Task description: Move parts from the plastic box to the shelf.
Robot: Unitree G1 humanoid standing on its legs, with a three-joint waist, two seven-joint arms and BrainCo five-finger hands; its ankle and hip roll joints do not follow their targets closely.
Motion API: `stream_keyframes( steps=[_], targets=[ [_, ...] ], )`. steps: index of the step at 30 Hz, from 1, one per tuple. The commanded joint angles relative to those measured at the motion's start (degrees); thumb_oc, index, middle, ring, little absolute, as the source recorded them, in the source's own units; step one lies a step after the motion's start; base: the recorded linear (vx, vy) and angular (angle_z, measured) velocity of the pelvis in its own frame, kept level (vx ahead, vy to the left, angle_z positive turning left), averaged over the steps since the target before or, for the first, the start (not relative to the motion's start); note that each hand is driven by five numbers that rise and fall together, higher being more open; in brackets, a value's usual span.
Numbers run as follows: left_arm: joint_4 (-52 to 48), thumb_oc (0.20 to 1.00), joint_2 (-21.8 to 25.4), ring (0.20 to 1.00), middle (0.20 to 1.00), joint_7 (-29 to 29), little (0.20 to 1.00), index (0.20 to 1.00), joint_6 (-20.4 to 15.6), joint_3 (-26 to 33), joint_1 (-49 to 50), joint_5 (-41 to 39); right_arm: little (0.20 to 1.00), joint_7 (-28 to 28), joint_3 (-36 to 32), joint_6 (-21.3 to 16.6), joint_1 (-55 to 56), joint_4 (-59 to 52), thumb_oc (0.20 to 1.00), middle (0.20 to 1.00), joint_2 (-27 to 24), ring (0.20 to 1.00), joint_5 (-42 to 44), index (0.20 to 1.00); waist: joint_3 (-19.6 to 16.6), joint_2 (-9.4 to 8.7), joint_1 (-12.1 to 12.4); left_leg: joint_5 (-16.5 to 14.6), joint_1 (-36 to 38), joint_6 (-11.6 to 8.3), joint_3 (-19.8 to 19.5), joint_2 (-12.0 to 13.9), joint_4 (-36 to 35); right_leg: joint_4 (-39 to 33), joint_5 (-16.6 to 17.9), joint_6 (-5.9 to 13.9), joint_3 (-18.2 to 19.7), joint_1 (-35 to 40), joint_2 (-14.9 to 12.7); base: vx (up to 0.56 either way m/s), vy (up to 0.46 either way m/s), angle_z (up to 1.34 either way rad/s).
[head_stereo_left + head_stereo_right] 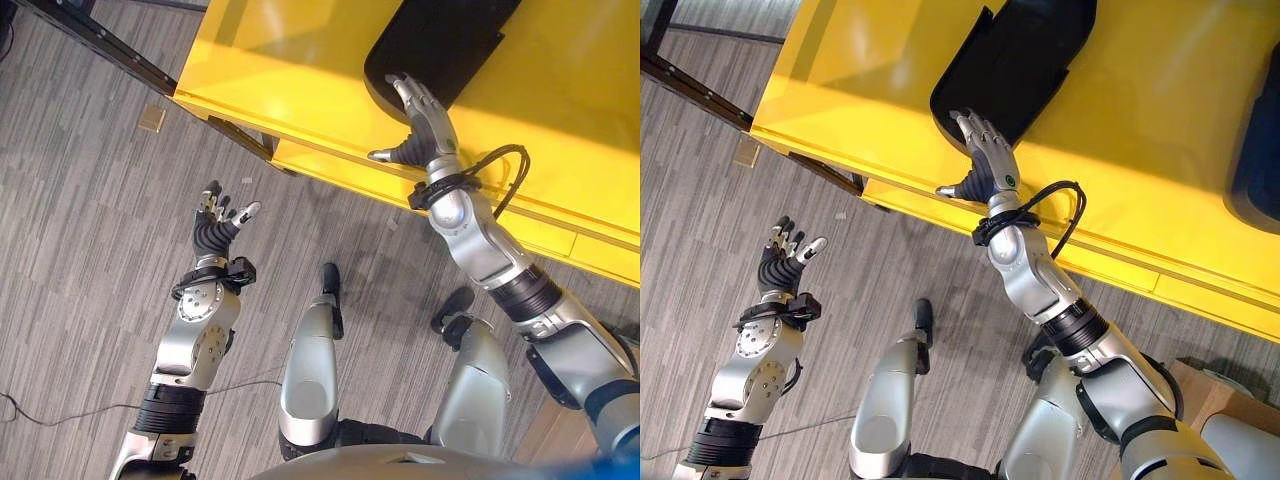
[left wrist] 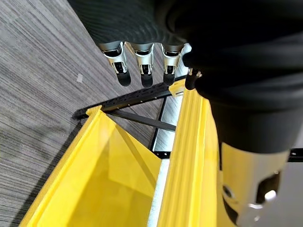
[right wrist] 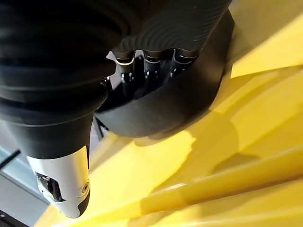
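In the left eye view the right hand [image 1: 425,125] reaches out over the yellow shelf [image 1: 300,70], its fingers laid nearly straight on the near rounded edge of a black part [image 1: 440,45] that rests on the shelf surface, with the thumb spread out to the side over bare yellow. The left hand [image 1: 215,225] hangs over the grey carpet floor [image 1: 80,200], well apart from the shelf, fingers loosely spread and holding nothing. In the right eye view the same right hand [image 1: 985,165] touches the black part [image 1: 1025,60] at its near edge, and a second dark object [image 1: 1255,160] lies on the shelf far off to that hand's right side. In the left wrist view the left hand's fingers [image 2: 144,61] stand straight and relaxed, and beyond them are the yellow shelf [image 2: 118,175] and a dark metal frame [image 2: 137,97] on the floor. In the right wrist view the right hand's fingers [image 3: 151,71] reach over the rim into the black part [image 3: 184,99], which sits on the yellow shelf [image 3: 255,156] right in front of the hand.
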Motion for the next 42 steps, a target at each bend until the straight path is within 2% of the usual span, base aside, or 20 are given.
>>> stream_keyframes(
  steps=[1,5,6,8,11,15,21,32,37,42],
  targets=[
    [-4.03,1.000,3.73,1.000,1.000,-1.14,1.000,1.000,-4.63,0.44,1.66,0.55,1.000,1.14,1.40,-0.65,-3.78,2.74,1.000,1.000,1.22,1.000,-3.58,1.000,-1.87,0.92,1.03,-5.06,-1.48,2.14,2.97,-0.07,2.75,0.35,-3.90,5.21,1.98,2.40,-0.76,0.00,0.000,0.00],
    [-3.06,1.000,3.83,1.000,1.000,-1.26,1.000,1.000,-6.67,0.52,1.29,0.70,1.000,4.42,2.70,-1.84,-4.98,4.90,1.000,1.000,0.39,1.000,-11.83,1.000,-1.87,0.88,1.40,-4.94,-2.09,2.10,2.85,0.00,2.89,0.43,-3.78,5.20,1.72,1.95,-0.61,-0.01,-0.017,0.00],
    [-2.56,1.000,3.99,1.000,1.000,-1.35,1.000,1.000,-6.96,0.38,1.20,0.75,1.000,5.63,3.60,-0.11,-5.81,5.92,1.000,1.000,0.25,1.000,-13.18,1.000,-1.87,0.89,1.58,-4.89,-2.02,2.09,2.85,-0.01,2.82,0.33,-3.75,5.21,1.56,2.05,-0.59,0.00,0.000,0.00],
    [-1.90,1.000,3.94,1.000,1.000,-1.68,1.000,1.000,-7.58,0.16,1.10,1.02,1.000,5.80,4.57,2.31,-6.76,7.27,1.000,1.000,0.10,1.000,-13.28,1.000,-1.87,0.96,1.80,-4.75,-2.08,2.14,2.95,0.07,2.69,0.28,-3.67,5.20,1.49,2.00,-0.61,0.00,0.000,0.00],
    [-1.33,1.000,4.30,1.000,1.000,-2.37,1.000,1.000,-8.33,0.15,1.13,0.98,1.000,4.19,5.50,3.25,-7.95,10.81,1.000,1.000,-0.57,1.000,-12.08,1.000,-1.87,1.09,2.13,-4.49,-2.02,2.09,2.95,0.07,2.33,0.25,-3.65,5.15,1.27,2.13,-0.65,-0.01,-0.005,0.01],
    [0.03,1.000,4.68,1.000,1.000,-4.46,1.000,1.000,-9.14,0.67,1.56,-0.99,1.000,3.63,5.60,2.08,-8.50,14.48,1.000,1.000,-1.93,1.000,-13.67,1.000,-1.87,1.02,2.26,-4.17,-1.52,1.96,2.96,0.05,1.82,-0.01,-3.50,5.28,1.04,2.65,-0.64,-0.01,-0.004,0.01],
    [0.23,1.000,4.89,1.000,1.000,-7.44,1.000,1.000,-9.89,0.65,1.73,-1.29,1.000,3.17,5.23,2.45,-8.58,16.80,1.000,1.000,-3.08,1.000,-14.69,1.000,-1.87,0.63,2.05,-4.06,-0.18,1.96,3.65,0.52,1.24,-1.03,-2.98,5.50,0.77,3.82,-0.66,-0.01,-0.019,0.00],
    [1.80,1.000,5.77,1.000,1.000,-8.17,1.000,1.000,-10.71,1.24,1.53,-1.93,1.000,5.52,6.83,1.64,-9.88,21.83,1.000,1.000,-6.34,1.000,-17.06,1.000,-1.87,-0.06,1.81,-3.68,2.38,1.59,4.05,0.99,0.40,-2.02,-2.83,5.85,0.60,6.43,-0.65,0.00,-0.012,-0.02],
    [2.63,1.000,6.01,1.000,1.000,-8.45,1.000,1.000,-11.32,1.19,1.41,-2.09,1.000,5.55,7.61,-0.37,-9.72,23.84,1.000,1.000,-7.43,1.000,-18.17,1.000,-1.87,-0.31,1.68,-3.51,2.75,1.51,4.07,1.14,0.23,-2.17,-2.78,5.87,0.62,6.85,-0.46,0.00,-0.010,-0.03],
    [3.66,1.000,6.61,1.000,1.000,-9.32,1.000,1.000,-11.83,1.55,1.65,-2.80,1.000,6.74,9.48,-4.95,-9.41,24.67,1.000,1.000,-9.84,1.000,-23.30,1.000,-1.87,-0.73,1.54,-3.18,3.47,1.34,4.22,1.37,-0.41,-2.78,-2.67,6.13,0.47,7.59,-0.30,0.00,-0.006,0.00]
  ],
)
